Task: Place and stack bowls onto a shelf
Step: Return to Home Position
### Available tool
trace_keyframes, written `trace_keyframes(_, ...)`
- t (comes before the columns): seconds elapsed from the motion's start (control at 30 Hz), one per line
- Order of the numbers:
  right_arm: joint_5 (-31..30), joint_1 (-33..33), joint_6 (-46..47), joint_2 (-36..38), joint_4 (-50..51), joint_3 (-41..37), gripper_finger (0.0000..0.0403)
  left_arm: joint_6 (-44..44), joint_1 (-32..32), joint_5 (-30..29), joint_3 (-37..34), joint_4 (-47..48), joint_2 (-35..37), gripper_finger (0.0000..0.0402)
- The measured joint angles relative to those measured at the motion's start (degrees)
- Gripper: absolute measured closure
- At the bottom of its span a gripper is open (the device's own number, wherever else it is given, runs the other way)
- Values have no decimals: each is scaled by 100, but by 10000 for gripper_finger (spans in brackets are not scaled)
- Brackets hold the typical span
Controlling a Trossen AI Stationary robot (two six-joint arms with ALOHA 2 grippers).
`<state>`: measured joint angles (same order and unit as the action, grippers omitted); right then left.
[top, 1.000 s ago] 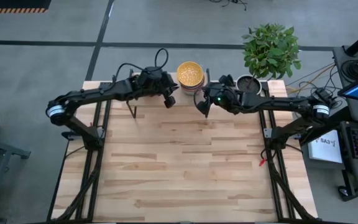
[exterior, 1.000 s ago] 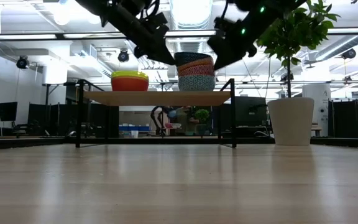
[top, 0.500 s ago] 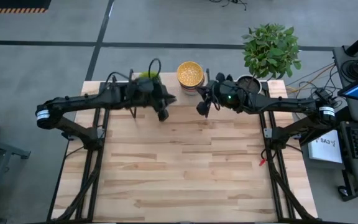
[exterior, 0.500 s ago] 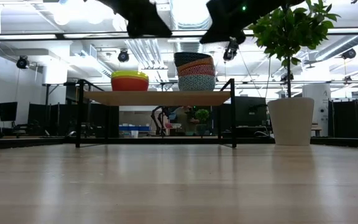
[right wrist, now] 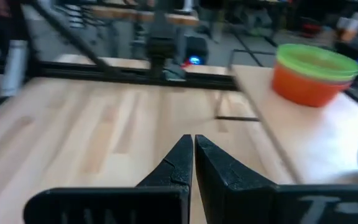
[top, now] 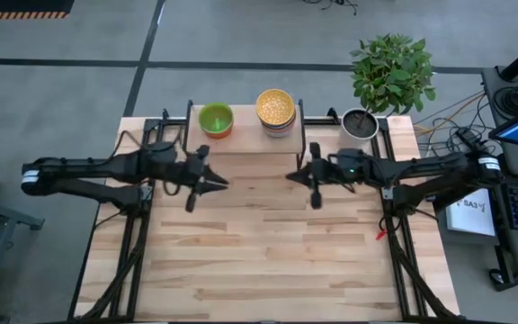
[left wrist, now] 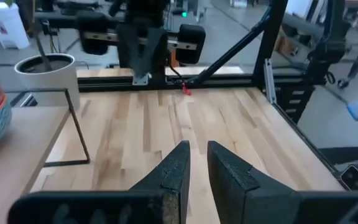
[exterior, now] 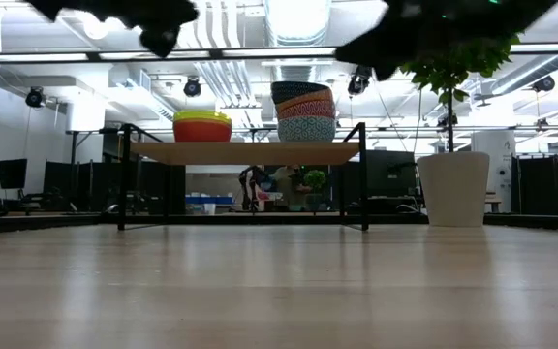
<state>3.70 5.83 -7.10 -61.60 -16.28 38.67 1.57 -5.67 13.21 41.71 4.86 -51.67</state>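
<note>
The shelf stands at the table's far edge on thin black legs, and its wooden board carries two stacks of bowls. The left stack is orange, yellow and green, with the green bowl on top. The right stack has the blue-white patterned bowl at the bottom and the gold one on top. My left gripper hovers near the shelf's near side, pointing right, open by a narrow gap. My right gripper faces it, shut, empty.
A white pot with a leafy plant stands right of the shelf at the far right corner, and also shows in the low view. The slatted tabletop stretches bare toward the near edge.
Both grippers have drawn back from over the shelf toward the table's near edge, the left one also toward the left. The green-topped stack, covered by the left arm before, now shows in full. The bowls have stayed in place.
</note>
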Motion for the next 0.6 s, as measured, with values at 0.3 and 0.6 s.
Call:
trace_keyframes(0.3, 230, 6, 90, 1364, -250, -1487, 394, -230, -13, -394, -1571, -597, 1520, 363)
trace_keyframes(0.6, 229, 6, 134, 3074, -205, -2600, 394, -572, -15, -476, -2598, -1169, 2460, 363)
